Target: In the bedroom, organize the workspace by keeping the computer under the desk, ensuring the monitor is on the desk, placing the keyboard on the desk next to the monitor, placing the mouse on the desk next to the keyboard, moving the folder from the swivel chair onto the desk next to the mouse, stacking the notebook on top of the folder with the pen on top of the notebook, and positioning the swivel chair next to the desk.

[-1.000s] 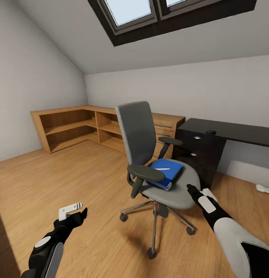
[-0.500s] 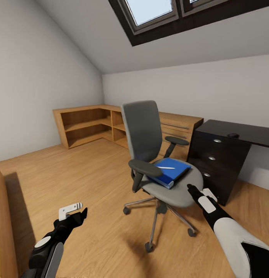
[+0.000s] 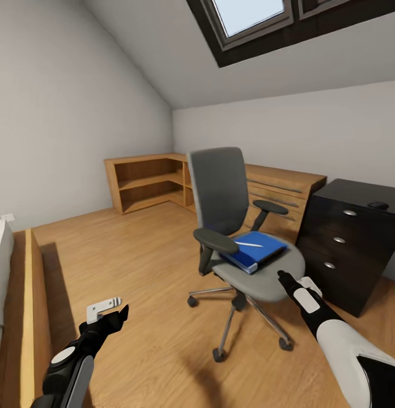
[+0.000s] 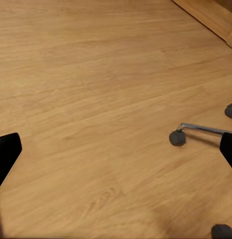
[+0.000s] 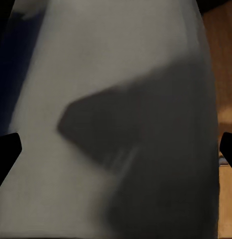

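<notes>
The grey swivel chair (image 3: 222, 192) stands mid-floor. On its seat lies a blue folder (image 3: 255, 250) with a white pen (image 3: 249, 245) on top; I cannot tell a notebook apart from the folder. My right gripper (image 3: 288, 279) hovers open at the seat's front right edge, and the right wrist view has the grey seat (image 5: 96, 74) close under the open right gripper (image 5: 116, 149). My left gripper (image 3: 109, 310) is open over bare floor, left of the chair. Between the open left gripper's (image 4: 116, 152) fingers a chair caster (image 4: 177, 138) is visible. The black desk (image 3: 356, 238) stands right of the chair, with a small dark mouse (image 3: 378, 205) on it.
Wooden corner shelving (image 3: 146, 181) and a wooden drawer unit (image 3: 288, 187) line the back wall behind the chair. A wooden bed frame (image 3: 28, 294) runs along the left edge. Open wood floor (image 3: 135, 255) lies between the bed and the chair.
The camera has swung left: chair, shelving and desk have slid right in the picture, and the bed frame has come into view. Both arms keep their poses.
</notes>
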`<state>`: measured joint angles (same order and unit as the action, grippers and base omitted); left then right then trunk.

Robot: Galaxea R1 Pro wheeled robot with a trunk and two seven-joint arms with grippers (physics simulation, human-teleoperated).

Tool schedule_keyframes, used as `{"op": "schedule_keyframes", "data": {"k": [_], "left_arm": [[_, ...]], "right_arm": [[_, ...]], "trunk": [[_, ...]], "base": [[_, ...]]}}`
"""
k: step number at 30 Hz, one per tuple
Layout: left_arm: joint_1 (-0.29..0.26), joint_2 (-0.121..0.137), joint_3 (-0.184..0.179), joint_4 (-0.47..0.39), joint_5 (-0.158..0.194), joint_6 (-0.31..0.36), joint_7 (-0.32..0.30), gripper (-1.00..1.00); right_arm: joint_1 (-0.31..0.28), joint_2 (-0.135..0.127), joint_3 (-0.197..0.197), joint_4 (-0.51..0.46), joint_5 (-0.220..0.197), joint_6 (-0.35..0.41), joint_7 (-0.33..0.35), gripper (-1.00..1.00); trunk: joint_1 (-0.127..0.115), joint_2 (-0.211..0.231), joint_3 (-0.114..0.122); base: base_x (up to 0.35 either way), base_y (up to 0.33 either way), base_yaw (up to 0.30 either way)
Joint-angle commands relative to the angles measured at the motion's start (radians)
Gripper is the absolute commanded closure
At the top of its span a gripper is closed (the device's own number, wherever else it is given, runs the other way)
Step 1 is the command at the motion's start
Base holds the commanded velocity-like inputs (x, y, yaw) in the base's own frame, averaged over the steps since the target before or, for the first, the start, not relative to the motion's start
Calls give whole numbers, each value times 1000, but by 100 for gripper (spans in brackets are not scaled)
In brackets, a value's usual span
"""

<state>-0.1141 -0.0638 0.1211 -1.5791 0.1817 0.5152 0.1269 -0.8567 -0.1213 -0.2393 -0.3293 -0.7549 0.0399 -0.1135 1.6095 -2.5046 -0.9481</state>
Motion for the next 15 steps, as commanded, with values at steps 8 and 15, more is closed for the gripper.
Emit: {"op": "schedule_keyframes", "data": {"k": [8, 15], "left_arm": [[-1, -1, 0, -1, 10, 5, 7, -100], [-1, -1, 0, -1, 10, 5, 7, -100]], "right_arm": [[1, 14, 11, -1, -22, 19, -2, -100], [1, 14, 11, -2, -21, 19, -3, -100]], "trunk": [[0, 0, -1], [0, 0, -1]], "base": [[0, 0, 48], [-5, 0, 1]]}}
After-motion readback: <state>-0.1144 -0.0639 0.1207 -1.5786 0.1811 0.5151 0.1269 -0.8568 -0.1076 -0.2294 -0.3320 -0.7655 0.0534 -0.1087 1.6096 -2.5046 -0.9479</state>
